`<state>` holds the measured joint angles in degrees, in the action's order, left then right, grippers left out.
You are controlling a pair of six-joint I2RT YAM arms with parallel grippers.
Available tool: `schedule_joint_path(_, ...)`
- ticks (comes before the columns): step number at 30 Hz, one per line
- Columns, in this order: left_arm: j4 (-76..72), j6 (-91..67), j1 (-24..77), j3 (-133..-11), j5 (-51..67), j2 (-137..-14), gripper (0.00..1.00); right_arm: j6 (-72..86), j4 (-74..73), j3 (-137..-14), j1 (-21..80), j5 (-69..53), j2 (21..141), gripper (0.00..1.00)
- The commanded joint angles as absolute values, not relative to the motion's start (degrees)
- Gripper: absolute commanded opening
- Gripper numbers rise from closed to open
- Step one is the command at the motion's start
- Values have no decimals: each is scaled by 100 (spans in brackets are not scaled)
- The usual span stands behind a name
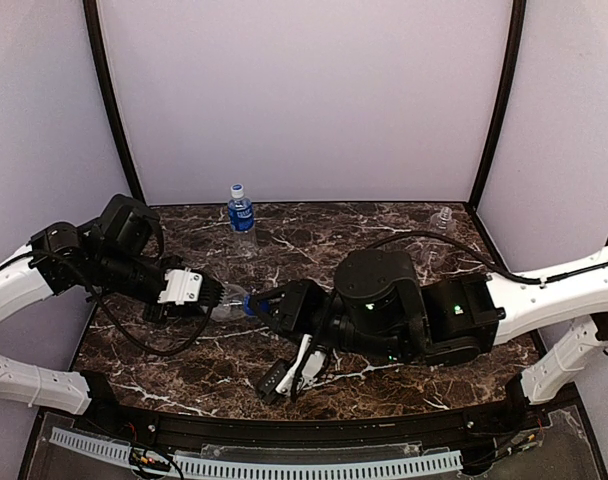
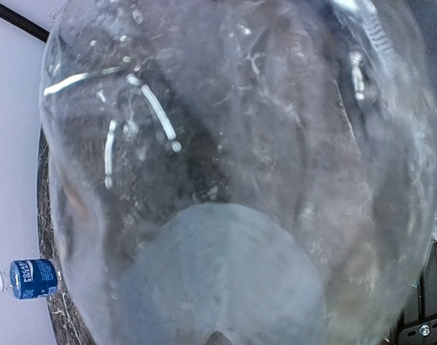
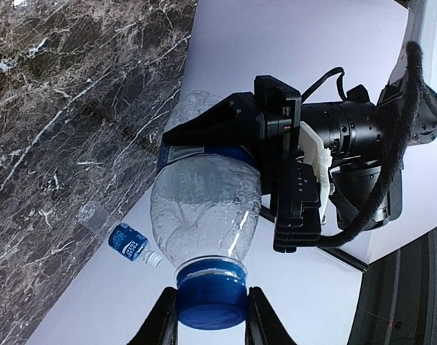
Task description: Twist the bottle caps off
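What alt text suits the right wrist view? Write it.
The right end effector is shut on the blue cap of a clear bottle, whose body the left end effector clamps. A blue-labelled bottle stands beyond on the marble table.

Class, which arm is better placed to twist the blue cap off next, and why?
Right. The right gripper is shut on the blue cap, while the left gripper clamps the bottle by its body, steadying it.

dark marble-patterned table (image 1: 314, 238), pale lilac walls (image 1: 304, 90), 2 black corner posts (image 1: 112, 100); light seemingly even.
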<state>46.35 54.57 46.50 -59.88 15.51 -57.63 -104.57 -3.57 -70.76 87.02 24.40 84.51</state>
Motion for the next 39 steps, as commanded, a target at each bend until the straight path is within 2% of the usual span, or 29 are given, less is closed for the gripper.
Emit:
schedule_joint_path(1,4160,5238,4729,-6115,2177,-5610,26,-10252,594,-7237,8708,2527,8442,50)
schedule_joint_path(2,4055,5179,4729,-6066,2052,-5600,26,-10016,687,-7212,8702,2504,8375,70)
schedule_joint_path(4,3820,5102,4724,-5972,1824,-5560,26,-9499,737,-7150,8695,2432,8191,95)
schedule_joint_path(5,3734,5074,4726,-5916,1660,-5539,26,-9226,783,-7099,8700,2381,8081,98)
schedule_joint_path(10,2952,4903,4729,-5743,1202,-5490,26,-7396,699,-6898,8646,1986,7427,99)
schedule_joint_path(13,2506,4853,4727,-5639,774,-5472,27,-4720,-611,-7433,8307,755,7242,99)
schedule_joint_path(16,1954,4969,4725,-5498,380,-5453,27,-1976,-801,-7667,7542,-592,7201,99)
schedule_joint_path(19,1314,5183,4728,-5252,-298,-5441,28,811,-714,-7907,6825,-463,7377,97)
schedule_joint_path(23,679,5487,4726,-5009,-827,-5461,29,3515,-749,-7809,6346,-397,7507,85)
schedule_joint_path(27,389,5779,4727,-4849,-1108,-5488,29,4506,-1243,-8001,6262,-439,7846,85)
schedule_joint_path(30,337,5966,4728,-4763,-1214,-5507,29,4672,-1313,-8199,6216,-789,8163,92)
schedule_joint_path(32,312,6036,4729,-4736,-1227,-5511,29,4673,-1459,-8391,6174,-915,8384,93)
schedule_joint_path(39,290,6160,4728,-4684,-1276,-5513,29,4551,-1561,-8911,6142,-1324,8873,67)
